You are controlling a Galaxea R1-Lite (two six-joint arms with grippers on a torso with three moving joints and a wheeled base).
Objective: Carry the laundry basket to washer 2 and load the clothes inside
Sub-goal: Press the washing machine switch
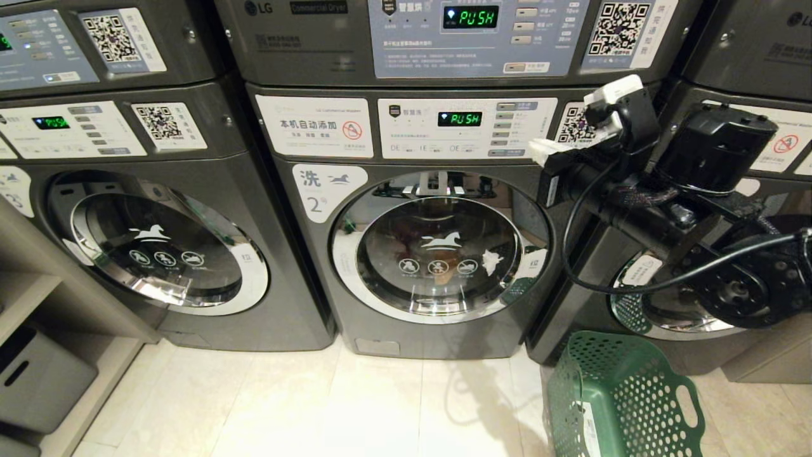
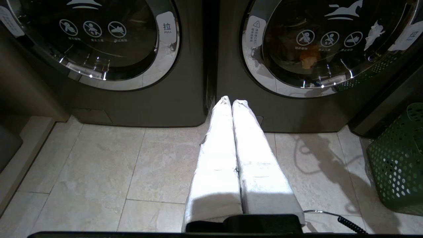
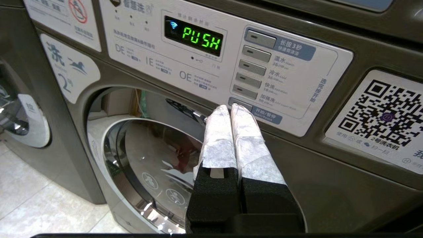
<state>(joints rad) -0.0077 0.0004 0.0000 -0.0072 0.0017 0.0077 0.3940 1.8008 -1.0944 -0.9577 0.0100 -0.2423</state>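
Three dark grey front-loaders stand in a row under stacked dryers, and I go from the left. The far-left washer (image 1: 171, 247) has its door shut and a green display too small to read. Low down, the left gripper (image 2: 231, 103) hangs parked above the floor tiles (image 1: 285, 406), jaws pressed together and holding nothing, pointing at the seam between that machine and washer 2 (image 1: 438, 254).

Washer 2 carries a white label with "洗" and a blue "2", a sticker reading "本机自动添加", a display showing "PUSH", and "拉 PULL" on its door tab. Its round door looks closed, with orange and reddish shapes dim behind the glass, probably the clothes (image 2: 307, 59). Above it the dryer panel (image 1: 476, 38) reads "LG Commercial Dryer" and also shows "PUSH".

To the right, the right gripper (image 3: 230, 109) is raised at washer 2's control panel, jaws closed and empty, tips at or just short of the lowest button (image 3: 256, 110), marked "开始/暂停"; contact I cannot confirm. Loading seems done, so this looks like the start step: a short, straight press. A QR code sits further right. Nearest right, the laundry basket (image 1: 625, 400) stands upright on the floor.
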